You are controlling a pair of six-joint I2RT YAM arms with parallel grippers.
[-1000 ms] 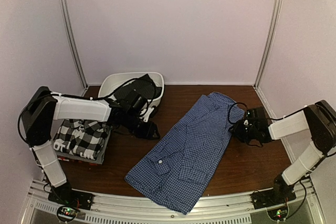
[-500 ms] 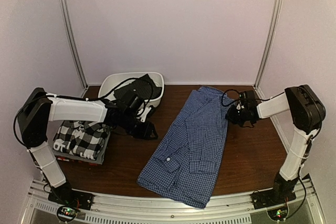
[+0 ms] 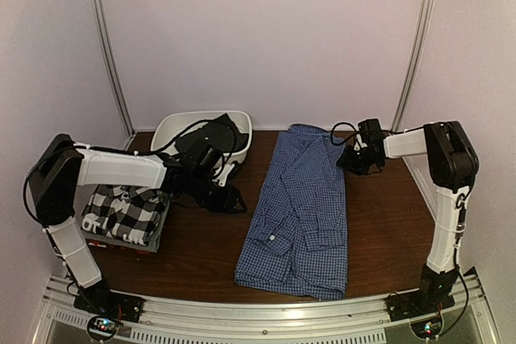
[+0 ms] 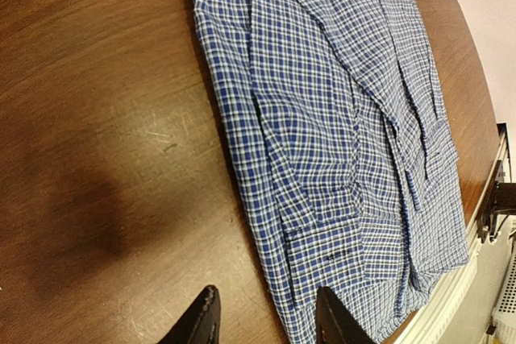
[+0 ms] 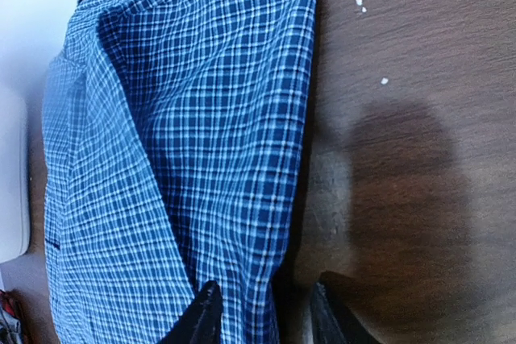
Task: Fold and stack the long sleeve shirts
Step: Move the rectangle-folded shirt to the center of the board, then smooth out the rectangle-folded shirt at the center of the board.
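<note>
Leftmost, a plaid shirt tops a folded stack on the table. Behind it, a white basin holds dark cloth. The left gripper hangs half-open and empty, just left of the blue check shirt lying flat mid-table. The right gripper, also half-open, straddles that shirt's far right edge without clamping it.

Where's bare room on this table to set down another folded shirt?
Bare table right of the blue shirt, and in front between it and the plaid pile. Back left is crowded: basin and left hand.
</note>
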